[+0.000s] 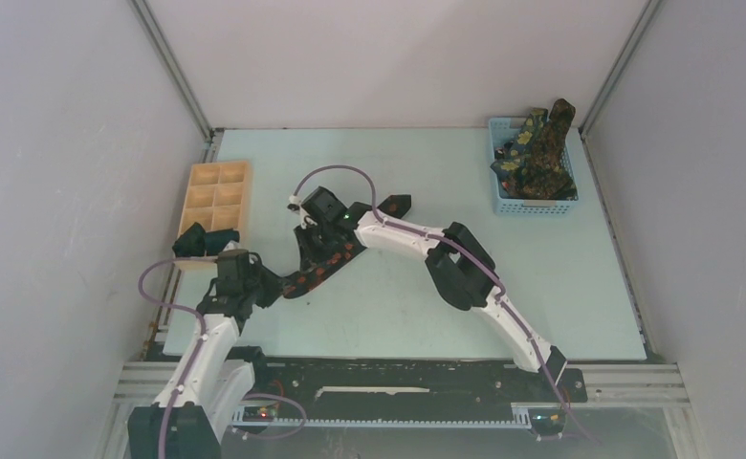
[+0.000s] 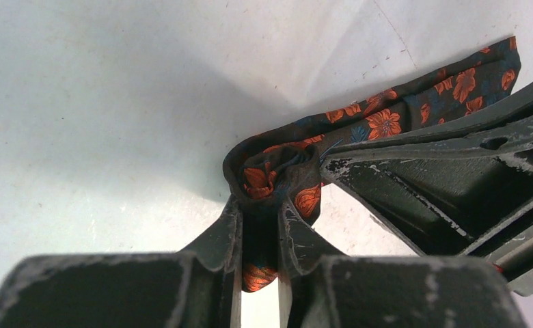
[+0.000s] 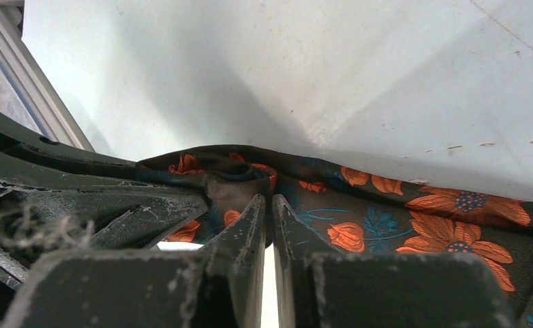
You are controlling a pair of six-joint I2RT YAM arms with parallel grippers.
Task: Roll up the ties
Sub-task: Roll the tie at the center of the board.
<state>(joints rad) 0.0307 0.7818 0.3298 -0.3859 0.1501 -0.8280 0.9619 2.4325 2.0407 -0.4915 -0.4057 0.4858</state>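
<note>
A black tie with red-orange flowers [image 1: 319, 271] lies slanted on the pale table between the two grippers. My left gripper [image 1: 274, 287] is shut on its near, rolled-up end; in the left wrist view the fabric [image 2: 385, 123] curls into a small coil at the fingertips and is pinched between them [image 2: 260, 208]. My right gripper [image 1: 318, 239] is shut on a fold of the same tie [image 3: 421, 219], its tips [image 3: 265, 201] pressed together on the cloth. Dark green ties with yellow flowers [image 1: 541, 153] are piled in the blue basket.
The blue mesh basket [image 1: 503, 201] stands at the back right. A pale wooden compartment tray [image 1: 216, 196] stands at the back left, with a dark bundle [image 1: 205, 239] at its near end. Grey walls close in on three sides.
</note>
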